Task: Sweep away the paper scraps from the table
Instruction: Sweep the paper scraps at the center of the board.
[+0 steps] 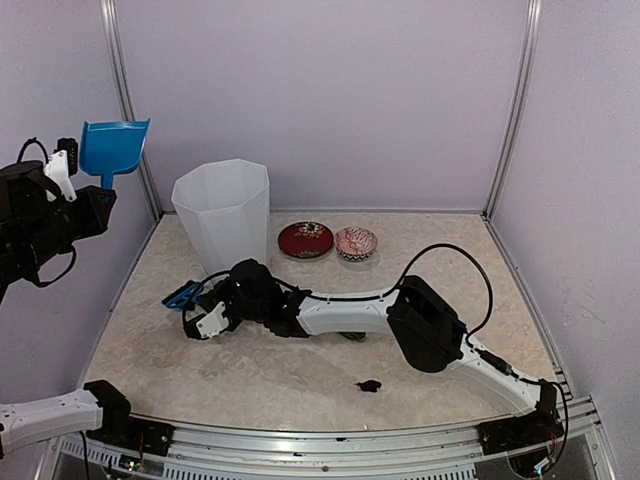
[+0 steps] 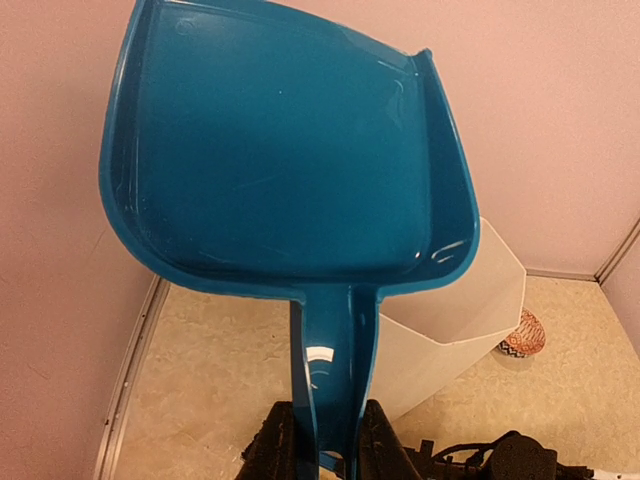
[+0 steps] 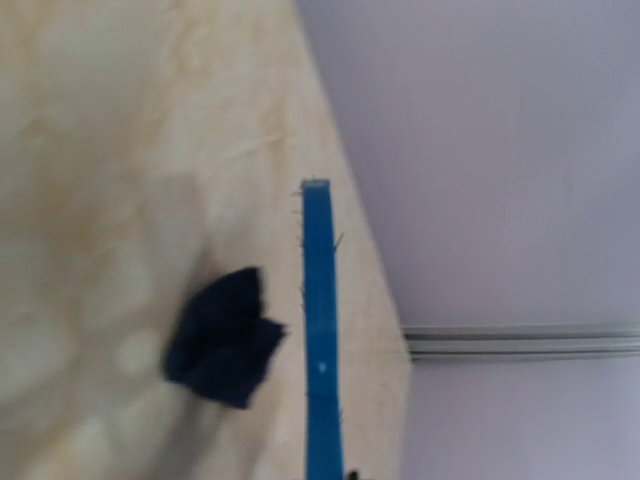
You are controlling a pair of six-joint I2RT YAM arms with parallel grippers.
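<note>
My left gripper (image 1: 97, 198) is raised high at the far left, shut on the handle of the blue dustpan (image 1: 113, 148). In the left wrist view the handle (image 2: 335, 370) runs between the black fingers (image 2: 268, 450), and the pan (image 2: 290, 150) looks empty. My right gripper (image 1: 205, 316) reaches across the table (image 1: 300, 395) to the left and holds the blue brush (image 1: 183, 294) low over the surface. In the right wrist view the brush (image 3: 320, 330) lies next to a navy paper scrap (image 3: 222, 337). A black paper scrap (image 1: 369, 384) lies near the front middle.
A white bin (image 1: 225, 210) stands at the back left, beside the brush. A red bowl (image 1: 305, 239) and a pink patterned bowl (image 1: 355, 242) sit at the back middle. The right arm and its cable span the table's middle. Something small and dark shows under the right arm (image 1: 352, 337).
</note>
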